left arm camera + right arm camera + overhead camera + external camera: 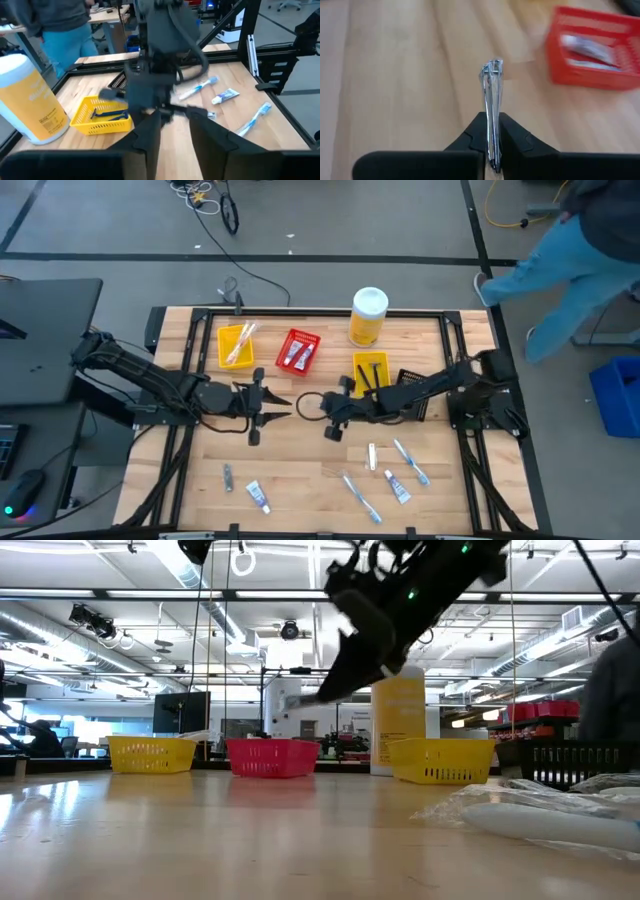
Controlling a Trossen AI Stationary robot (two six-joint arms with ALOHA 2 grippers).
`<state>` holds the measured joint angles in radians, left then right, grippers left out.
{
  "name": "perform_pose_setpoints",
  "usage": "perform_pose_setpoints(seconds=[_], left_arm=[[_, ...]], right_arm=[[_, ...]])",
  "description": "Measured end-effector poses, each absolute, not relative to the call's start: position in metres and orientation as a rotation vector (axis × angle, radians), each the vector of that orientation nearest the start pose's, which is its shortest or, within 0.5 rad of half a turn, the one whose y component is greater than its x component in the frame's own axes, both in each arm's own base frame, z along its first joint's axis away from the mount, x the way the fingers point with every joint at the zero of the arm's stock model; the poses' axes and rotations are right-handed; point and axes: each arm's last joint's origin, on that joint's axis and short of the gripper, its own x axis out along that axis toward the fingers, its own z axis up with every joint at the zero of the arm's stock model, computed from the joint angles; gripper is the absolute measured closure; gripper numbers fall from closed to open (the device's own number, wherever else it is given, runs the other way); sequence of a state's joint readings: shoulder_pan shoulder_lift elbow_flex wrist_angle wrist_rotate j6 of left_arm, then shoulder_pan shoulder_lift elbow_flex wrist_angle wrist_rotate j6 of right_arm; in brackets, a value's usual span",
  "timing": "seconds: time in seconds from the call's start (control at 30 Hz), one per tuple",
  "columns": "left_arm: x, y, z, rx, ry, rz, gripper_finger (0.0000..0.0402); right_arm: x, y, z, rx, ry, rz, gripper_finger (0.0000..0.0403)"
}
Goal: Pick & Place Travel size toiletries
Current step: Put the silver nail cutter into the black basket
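The high view shows both arms meeting over the middle of the wooden table [300, 455]. The right gripper [305, 404] reaches in from the right side and its tips point to the left. In the right wrist view its two dark fingers [512, 137] are pressed together on a thin, flat, shiny metal item [492, 100], which stands on its edge between them and sticks out forward. I cannot tell exactly what this item is. Beyond it lies the red bin [595, 47], with some white items inside.

The left gripper [280, 404] comes from the left and faces the right one, with the tips very near each other. In the left wrist view its fingers [150, 135] stand a narrow gap apart and nothing is between them.

More toiletries lie on the near part of the table: a white toothpaste tube [258, 496] and a small dark item [228, 476] on the near left, and on the near right two toothbrushes [410, 461] [361, 496], another tube [397, 487] and a small pale piece [372, 456].

At the far side stand a yellow bin [236, 345] with pale items, a second yellow bin [371, 372] holding a dark razor [107, 115], a black bin [415, 385] and a big yellow bottle [368, 317] with a white cap.

A person [565, 250] in blue trousers is beyond the far right corner of the table.
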<state>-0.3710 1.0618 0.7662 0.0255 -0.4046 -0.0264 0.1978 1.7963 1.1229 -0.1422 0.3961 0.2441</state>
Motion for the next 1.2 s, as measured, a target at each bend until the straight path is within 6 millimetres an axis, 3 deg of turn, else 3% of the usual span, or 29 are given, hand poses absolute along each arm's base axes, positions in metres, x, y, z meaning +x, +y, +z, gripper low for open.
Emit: perform_pose_setpoints(seconds=[0.17,0.3,0.6,0.7,0.9,1.2], left_arm=[[0.222,-0.075,0.294,0.106,0.257,-0.008,0.0275],[0.222,-0.076,0.294,0.119,0.258,-0.042,0.0288],[0.222,-0.078,0.293,0.149,0.269,-0.097,0.0392],[0.222,-0.078,0.294,0.104,0.262,-0.09,0.0389],[0.222,-0.076,0.294,0.063,0.26,-0.024,0.0338],[0.222,-0.075,0.295,0.111,0.254,0.001,0.0279]], right_arm=[[0.331,0.061,0.214,0.002,0.85,-0.434,0.0377],[0.298,0.056,0.235,0.032,0.937,-0.552,0.0377],[0.231,0.047,0.252,0.175,1.229,-0.809,0.0376],[0.224,0.049,0.243,0.217,1.265,-0.856,0.0373],[0.218,0.049,0.206,0.312,1.283,-0.86,0.0371],[0.202,0.039,0.172,0.395,1.324,-0.958,0.0365]])
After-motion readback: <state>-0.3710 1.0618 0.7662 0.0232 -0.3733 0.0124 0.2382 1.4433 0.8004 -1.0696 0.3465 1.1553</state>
